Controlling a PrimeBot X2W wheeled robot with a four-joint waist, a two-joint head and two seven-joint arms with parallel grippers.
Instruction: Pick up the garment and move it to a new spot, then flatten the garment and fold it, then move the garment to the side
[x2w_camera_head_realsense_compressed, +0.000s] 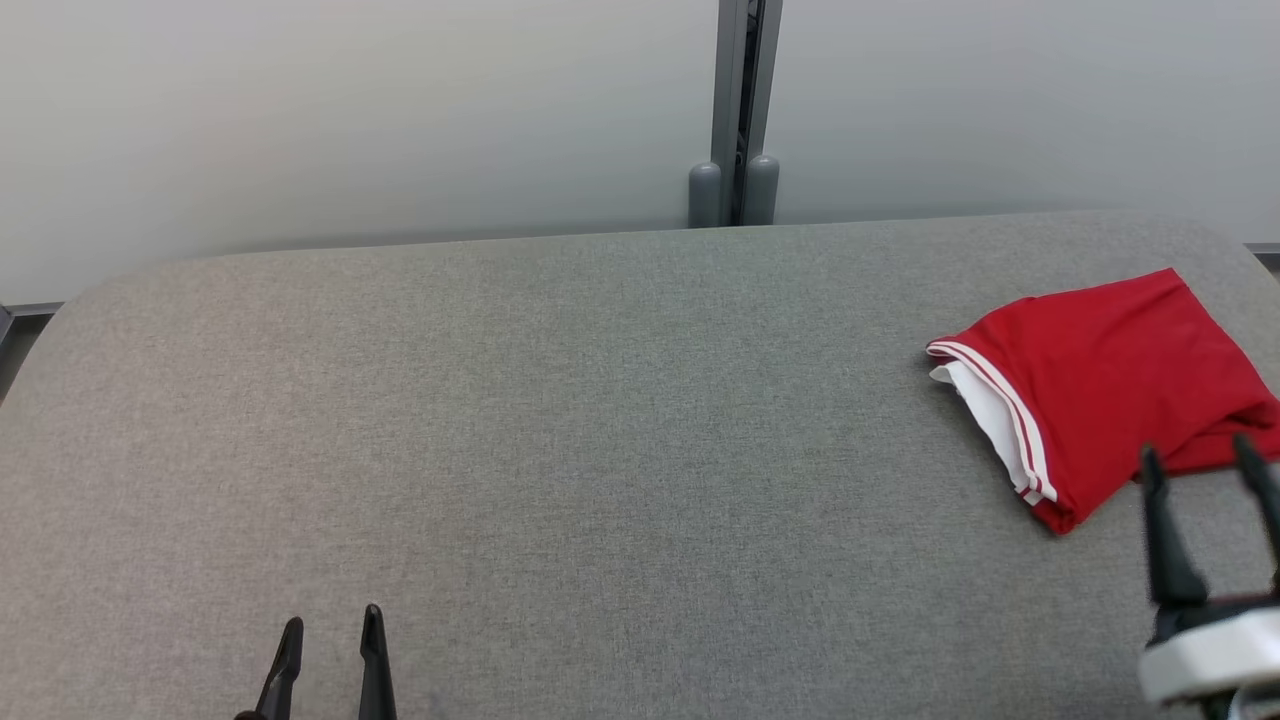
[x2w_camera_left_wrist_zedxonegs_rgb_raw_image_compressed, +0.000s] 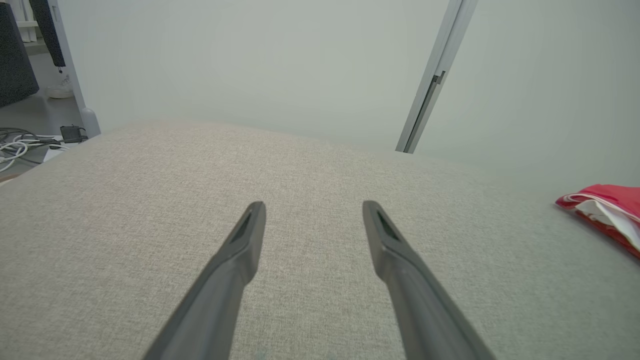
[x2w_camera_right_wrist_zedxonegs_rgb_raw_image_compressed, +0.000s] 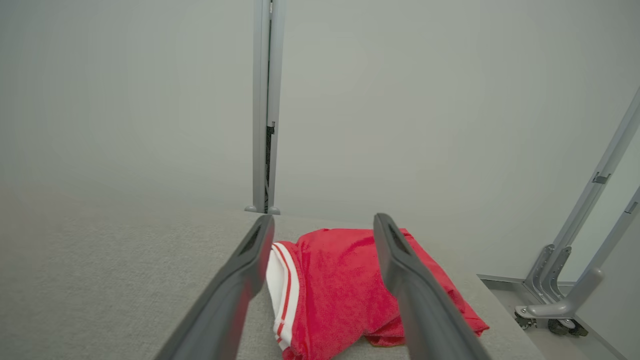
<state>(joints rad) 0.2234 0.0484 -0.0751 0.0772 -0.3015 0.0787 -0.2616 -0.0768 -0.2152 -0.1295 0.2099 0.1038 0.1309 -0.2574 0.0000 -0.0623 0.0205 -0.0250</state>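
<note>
Head view puts the garment (x2w_camera_head_realsense_compressed: 1110, 370) as a folded red bundle on the grey padded table (x2w_camera_head_realsense_compressed: 600, 400), hard against its right edge and nearer the far right corner than the near one. The white striped trim and a white layer show along the bundle's left side. Judging by this, the fold and the move aside look done, so the main risk is undoing them. The right gripper (x2w_camera_head_realsense_compressed: 1198, 452) is held well above the table, short of the bundle, with its two fingers spread wide and nothing pinched between them. Its tips overlap the red cloth in the head view, but they are well above it and do not touch it. If the arm dips as it draws back and a tip catches the loose near fold, it could drag a layer open or pull the whole bundle toward the near edge. A sideways brush could do worse: the right wrist view shows little bare table beyond the bundle's right side, so a small shove might tip it over that edge to the floor. The protruding white layer also suggests the stack is loose and would slide easily. The left gripper (x2w_camera_head_realsense_compressed: 333, 618), likewise spread and empty, hangs over bare table near the near edge, well apart from the cloth, and poses no threat.
</note>
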